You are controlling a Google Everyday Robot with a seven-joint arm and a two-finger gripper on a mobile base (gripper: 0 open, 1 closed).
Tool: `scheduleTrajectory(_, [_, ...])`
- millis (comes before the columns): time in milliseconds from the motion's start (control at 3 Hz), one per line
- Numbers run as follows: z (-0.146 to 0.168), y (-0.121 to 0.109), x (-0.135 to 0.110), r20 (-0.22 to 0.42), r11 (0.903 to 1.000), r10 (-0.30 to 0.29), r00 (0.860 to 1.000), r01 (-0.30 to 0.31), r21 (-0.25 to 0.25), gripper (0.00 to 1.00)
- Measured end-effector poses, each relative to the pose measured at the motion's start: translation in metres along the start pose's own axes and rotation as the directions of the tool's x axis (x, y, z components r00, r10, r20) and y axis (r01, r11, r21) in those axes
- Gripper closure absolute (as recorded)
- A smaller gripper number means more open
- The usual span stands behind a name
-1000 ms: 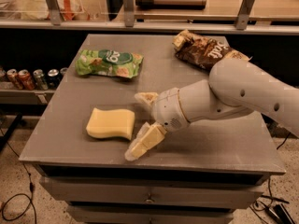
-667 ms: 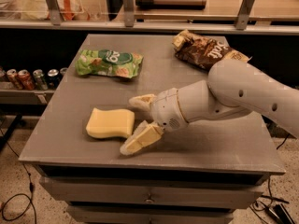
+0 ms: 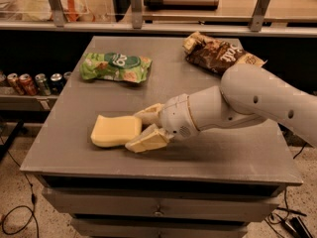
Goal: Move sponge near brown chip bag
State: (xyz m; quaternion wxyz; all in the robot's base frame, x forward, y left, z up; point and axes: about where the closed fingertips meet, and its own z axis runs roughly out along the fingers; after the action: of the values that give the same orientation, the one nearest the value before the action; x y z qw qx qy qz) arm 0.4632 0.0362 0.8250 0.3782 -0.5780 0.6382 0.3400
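The pale yellow sponge (image 3: pixel 113 131) lies flat on the grey table (image 3: pixel 208 152), near its front left. My gripper (image 3: pixel 134 131) reaches in from the right and is closing, one finger (image 3: pixel 148 114) behind the sponge's right end and the other (image 3: pixel 146 142) in front of it. The fingers straddle that end; the sponge is not lifted. The brown chip bag (image 3: pixel 218 54) with white lettering lies at the table's back right, well away from the sponge, behind my white arm (image 3: pixel 247 100).
A green snack bag (image 3: pixel 115 67) lies at the back left of the table. Several drink cans (image 3: pixel 29 83) stand on a low shelf to the left. A counter with railing posts (image 3: pixel 136 6) runs behind the table. Drawers sit under the table front.
My gripper has moved left along the table toward the sponge. Its fingers now sit on either side of the sponge's right end. The sponge and both bags have not moved.
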Motion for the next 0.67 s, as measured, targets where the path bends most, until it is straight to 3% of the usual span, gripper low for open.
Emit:
scheduleTrajectory(333, [-0.0012, 0.0001, 0.0018, -0.001, 1.0000, 0.008, 1.000, -0.008, 0.002, 0.87])
scheduleTrajectory(667, [-0.0045, -0.0002, 0.0050, -0.003, 0.9999, 0.015, 1.000, -0.015, 0.008, 1.00])
